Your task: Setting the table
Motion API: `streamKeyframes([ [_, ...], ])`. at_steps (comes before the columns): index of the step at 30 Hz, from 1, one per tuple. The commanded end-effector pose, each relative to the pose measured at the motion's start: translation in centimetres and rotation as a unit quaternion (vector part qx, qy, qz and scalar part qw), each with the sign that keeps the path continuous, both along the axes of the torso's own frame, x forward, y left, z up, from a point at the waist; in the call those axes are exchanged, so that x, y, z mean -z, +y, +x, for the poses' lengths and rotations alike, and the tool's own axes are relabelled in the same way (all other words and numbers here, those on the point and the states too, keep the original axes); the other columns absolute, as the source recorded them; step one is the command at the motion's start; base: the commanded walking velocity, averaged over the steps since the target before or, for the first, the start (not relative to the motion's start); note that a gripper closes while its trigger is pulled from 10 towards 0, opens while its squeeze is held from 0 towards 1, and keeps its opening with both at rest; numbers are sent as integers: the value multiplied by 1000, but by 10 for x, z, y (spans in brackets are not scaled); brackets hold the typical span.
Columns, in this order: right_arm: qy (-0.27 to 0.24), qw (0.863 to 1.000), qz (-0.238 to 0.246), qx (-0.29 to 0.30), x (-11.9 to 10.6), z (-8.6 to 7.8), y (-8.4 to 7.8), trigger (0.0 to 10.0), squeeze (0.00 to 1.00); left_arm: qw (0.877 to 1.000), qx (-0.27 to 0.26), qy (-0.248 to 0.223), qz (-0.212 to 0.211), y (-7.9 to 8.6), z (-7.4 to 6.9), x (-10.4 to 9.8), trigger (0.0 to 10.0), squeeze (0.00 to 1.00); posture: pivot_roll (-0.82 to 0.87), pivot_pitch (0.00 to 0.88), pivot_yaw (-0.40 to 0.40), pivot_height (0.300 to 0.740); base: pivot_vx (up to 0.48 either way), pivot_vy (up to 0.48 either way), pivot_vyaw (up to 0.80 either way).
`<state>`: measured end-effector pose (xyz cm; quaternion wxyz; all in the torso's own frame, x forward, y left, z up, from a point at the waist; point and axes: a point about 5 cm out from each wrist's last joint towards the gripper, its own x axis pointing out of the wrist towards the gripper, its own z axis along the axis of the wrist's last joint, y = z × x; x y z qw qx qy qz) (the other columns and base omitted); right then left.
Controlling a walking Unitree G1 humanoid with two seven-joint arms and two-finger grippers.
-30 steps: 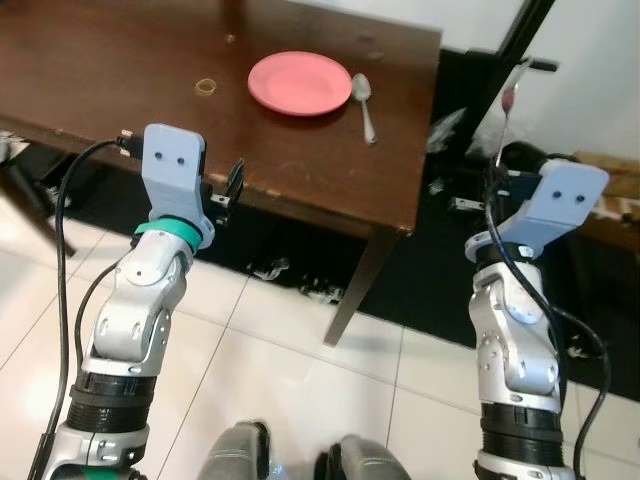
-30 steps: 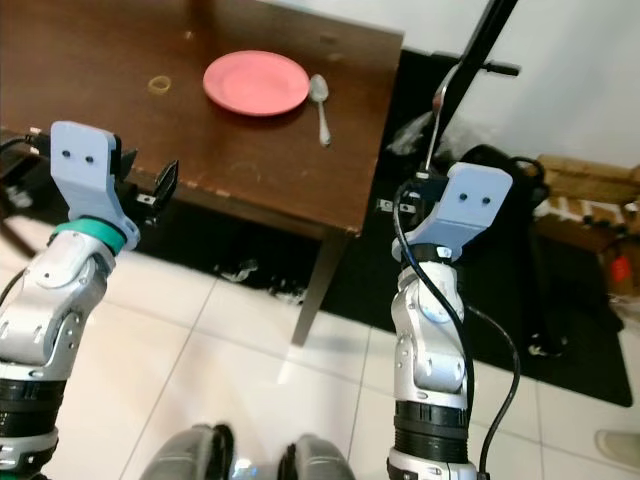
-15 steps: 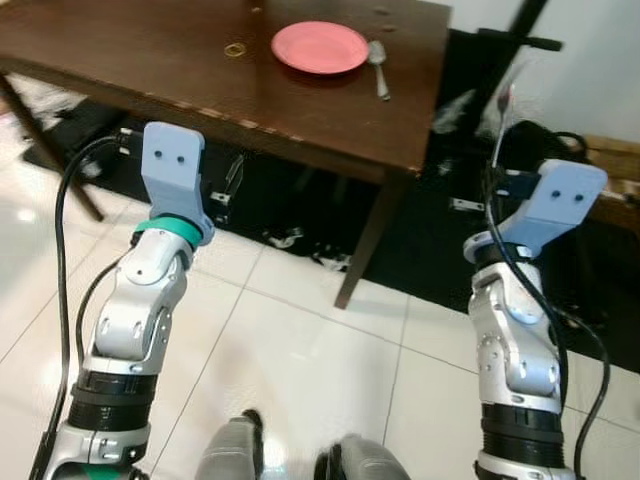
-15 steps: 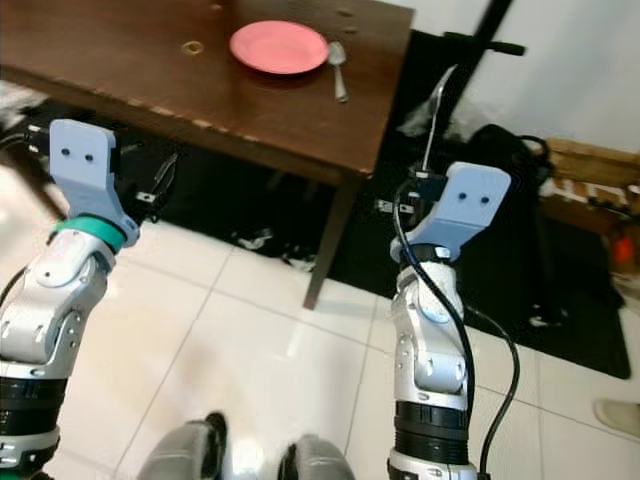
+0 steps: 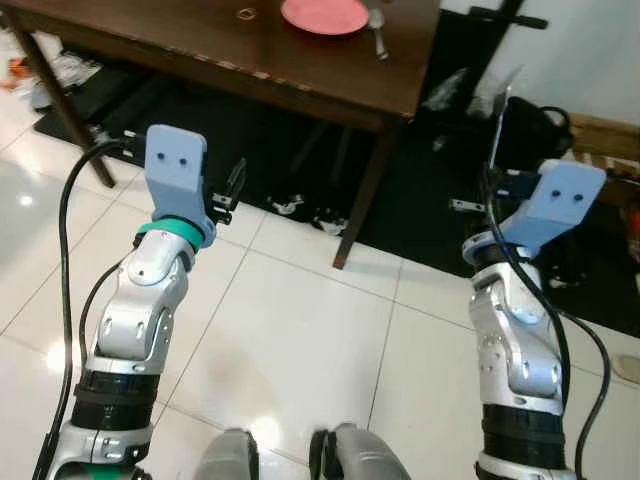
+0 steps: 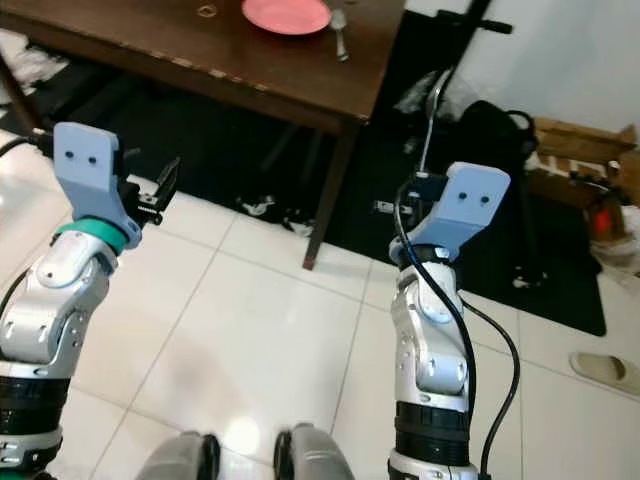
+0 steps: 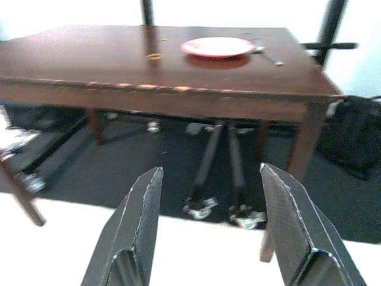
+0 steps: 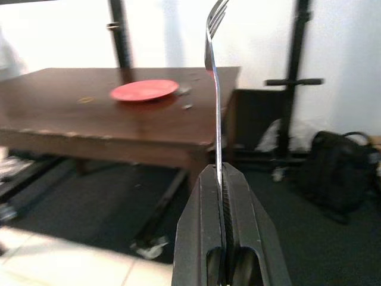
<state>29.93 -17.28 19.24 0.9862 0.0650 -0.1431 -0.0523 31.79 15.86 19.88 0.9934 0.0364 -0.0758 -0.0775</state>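
A dark wooden table (image 5: 300, 70) stands at 12 o'clock ahead of the robot, its near edge worn in pale chips. On it, toward the far side, lies a pink plate (image 5: 324, 14), with a spoon (image 5: 377, 30) just beside it at 3 o'clock and a small ring (image 5: 246, 14) apart from it at 9 o'clock. The table stands on a black mat (image 6: 210, 140); nearer the robot the floor (image 5: 300, 340) is glossy white tile. Under the table are wheeled legs of some stand, blurred. At about 1 o'clock a black bag (image 6: 490, 135) sits against a white wall by a black stand (image 8: 295, 80). A slipper (image 6: 605, 372) lies on the tile at 3 o'clock.

Both arms are raised in front of the body, forearms roughly level, well short of the table. The left gripper (image 7: 211, 232) points at the table edge with its fingers (image 7: 140, 220) spread wide and nothing between them. The right gripper (image 8: 223, 196) is at 2 o'clock, off the table's right corner, its fingers pressed together on the handle of a fork (image 8: 214, 89). The fork stands upright with its tines on top, curving slightly forward.
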Motion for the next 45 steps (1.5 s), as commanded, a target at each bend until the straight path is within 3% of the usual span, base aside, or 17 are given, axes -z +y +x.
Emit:
streamKeyframes([
  [1, 6, 1000, 0, 2, 2, -3, -6, 10000, 0, 1000, 6, 13, -7, -5, 0, 4, 10000, 0, 26, 44, -11, 740, 0, 0, 0],
  [45, 11, 1000, -8, -21, 3, -6, -1, 10000, 0, 999, -42, 17, 2, -1, 5, 6, 10000, 0, 25, 47, -9, 740, 0, 0, 783],
])
